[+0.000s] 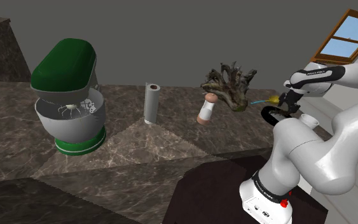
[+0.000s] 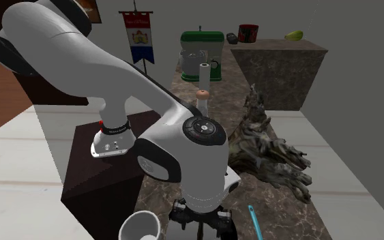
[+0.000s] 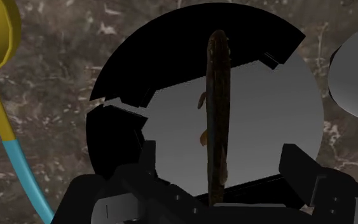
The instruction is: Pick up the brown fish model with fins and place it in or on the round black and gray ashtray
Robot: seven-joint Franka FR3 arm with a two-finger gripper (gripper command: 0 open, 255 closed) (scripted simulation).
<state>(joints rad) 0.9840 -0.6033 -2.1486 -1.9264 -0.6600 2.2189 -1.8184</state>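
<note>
In the shoulder view the arm (image 1: 311,153) folds over the right end of the worktop (image 1: 171,143), so that its fingers (image 1: 285,107) point down over the ashtray (image 1: 274,119). The ashtray shows as a dark ring just beside a white cup (image 1: 308,119). It is the drop spot, which I take to be the reason for the pose. A spoon (image 1: 264,100) with a yellow bowl and a blue handle lies just beyond the ashtray. The mixer (image 1: 69,95), paper roll (image 1: 152,104), grinder (image 1: 205,109) and gnarled wood (image 1: 231,83) stand off toward this view's left, out of the job.

In the second exterior view the arm's big joints stand in front. The wrist hangs straight down near the bottom edge, between the cup and the spoon's blue handle. I judge this is a vertical approach, meant to set the load down squarely.

In the wrist view the ashtray is round, with a notched black rim and a gray floor, and it sits centred under the fingers. The fish (image 3: 217,108), slim and brown with small fins, runs lengthwise across it. One end lies over the far rim and the other passes toward the base of the fingers. The fingers stand wide apart, one on each side. The fish lies midway between them, touched by neither, so it is not held. I cannot tell whether it rests on the ashtray or hangs just above it. The placing looks done or nearly done.
</note>
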